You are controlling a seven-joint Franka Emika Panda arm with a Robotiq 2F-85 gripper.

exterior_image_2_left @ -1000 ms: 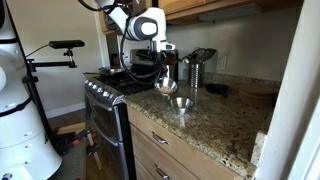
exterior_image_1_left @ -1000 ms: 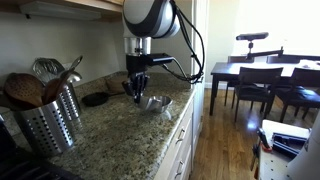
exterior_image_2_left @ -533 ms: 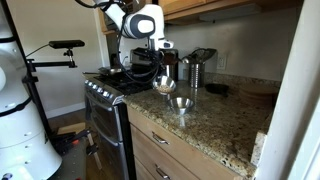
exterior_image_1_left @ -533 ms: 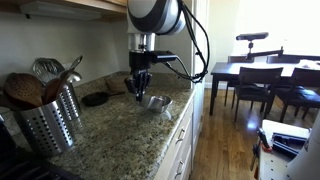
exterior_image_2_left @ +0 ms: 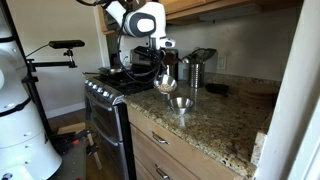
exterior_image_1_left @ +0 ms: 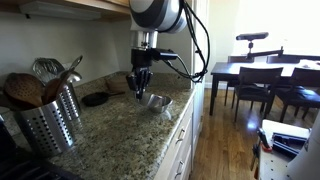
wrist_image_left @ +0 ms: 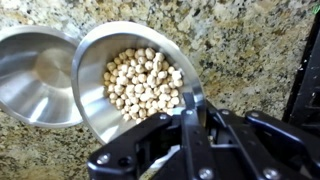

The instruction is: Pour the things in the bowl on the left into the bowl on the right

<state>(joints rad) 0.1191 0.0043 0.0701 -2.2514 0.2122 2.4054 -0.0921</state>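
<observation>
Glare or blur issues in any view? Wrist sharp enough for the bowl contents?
Wrist view: pale round bits in the filled bowl sharp; soft glare on the empty bowl; tool slightly blurred up close. Exterior view: window blown out, counter darker.

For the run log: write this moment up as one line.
claw: shut on filled bowl rim | beans: all inside held bowl | empty bowl: beside it on counter | pour: not yet begun
</observation>
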